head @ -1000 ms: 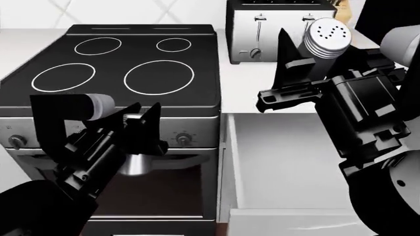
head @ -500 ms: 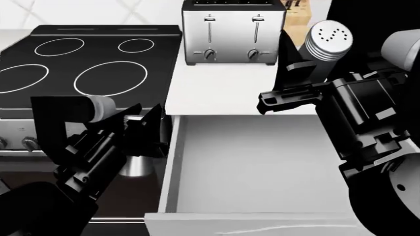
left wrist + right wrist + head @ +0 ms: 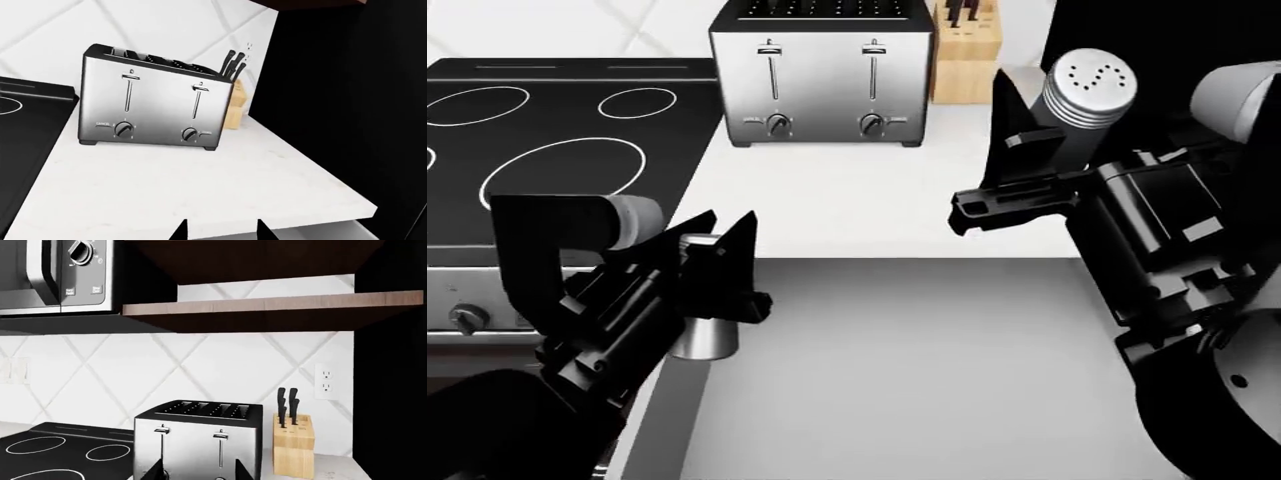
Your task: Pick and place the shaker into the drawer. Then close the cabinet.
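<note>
A black glass cooktop (image 3: 547, 150) with white ring burners fills the far left of the head view, its control knobs on the steel front panel below. In front of it hangs the left gripper (image 3: 723, 262), its jaws holding a short silver cylinder (image 3: 703, 335). To the right of the cooktop runs the white surface (image 3: 827, 205), carrying a four-slot steel toaster (image 3: 822, 72) with two levers and two dials, and just beside that a wooden knife block (image 3: 965, 55) holding dark-handled knives against a white diagonal-tiled wall (image 3: 200, 365). Below the surface's edge, the open drawer (image 3: 934, 370) spreads wide across the lower middle of the head view, its pale grey inside bare. Farther right, the right gripper (image 3: 1028, 165) holds the shaker (image 3: 1077, 100) in its jaws, raised above the surface near the drawer's back right corner. The shaker tilts to the right, its ribbed silver top showing dot holes in an S, its body clamped between the black fingers. A tall dark panel (image 3: 347, 100) closes off the surface at the far right. The right wrist view shows a microwave (image 3: 53, 275) and a dark wooden shelf (image 3: 267, 307) above the tiled wall, and a wall socket (image 3: 324, 380) above the knife block.
</note>
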Robot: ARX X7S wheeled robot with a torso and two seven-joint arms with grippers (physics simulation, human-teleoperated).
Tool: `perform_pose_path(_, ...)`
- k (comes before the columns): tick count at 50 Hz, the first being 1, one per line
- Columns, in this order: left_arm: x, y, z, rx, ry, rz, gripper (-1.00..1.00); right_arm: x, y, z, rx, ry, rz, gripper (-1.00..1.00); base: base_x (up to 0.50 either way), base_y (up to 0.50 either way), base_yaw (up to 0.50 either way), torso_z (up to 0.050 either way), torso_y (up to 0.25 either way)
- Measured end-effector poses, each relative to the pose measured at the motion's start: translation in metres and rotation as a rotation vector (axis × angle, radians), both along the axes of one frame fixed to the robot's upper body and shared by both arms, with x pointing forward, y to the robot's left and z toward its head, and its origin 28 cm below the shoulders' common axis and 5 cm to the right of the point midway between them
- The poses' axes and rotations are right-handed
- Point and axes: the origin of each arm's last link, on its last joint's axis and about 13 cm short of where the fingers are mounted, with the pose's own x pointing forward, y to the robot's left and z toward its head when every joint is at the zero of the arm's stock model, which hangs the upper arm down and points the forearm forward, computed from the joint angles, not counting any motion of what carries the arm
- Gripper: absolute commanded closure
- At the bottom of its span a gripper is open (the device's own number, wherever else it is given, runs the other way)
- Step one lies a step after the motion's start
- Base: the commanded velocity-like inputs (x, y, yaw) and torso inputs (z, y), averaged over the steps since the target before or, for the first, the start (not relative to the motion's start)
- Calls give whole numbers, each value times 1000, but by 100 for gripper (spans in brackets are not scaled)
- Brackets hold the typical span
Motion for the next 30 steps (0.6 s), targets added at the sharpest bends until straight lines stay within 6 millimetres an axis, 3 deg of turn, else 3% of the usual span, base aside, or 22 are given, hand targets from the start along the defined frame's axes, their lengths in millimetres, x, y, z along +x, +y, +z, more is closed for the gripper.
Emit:
perform_pose_path(8, 5, 2, 8, 36, -30, -10, 100, 4, 2, 7, -83, 125, 42, 100, 0, 0, 0, 1, 0)
perform_pose_path(20, 6, 5, 15, 56, -51, -16, 100, 16, 5, 29, -374, 432, 211, 100, 0, 0, 0, 0, 0)
perform_pose_path(30, 6, 7, 15, 58, -50, -15, 100, 35, 0, 34, -520, 660, 283, 100, 0, 0, 0, 0, 0)
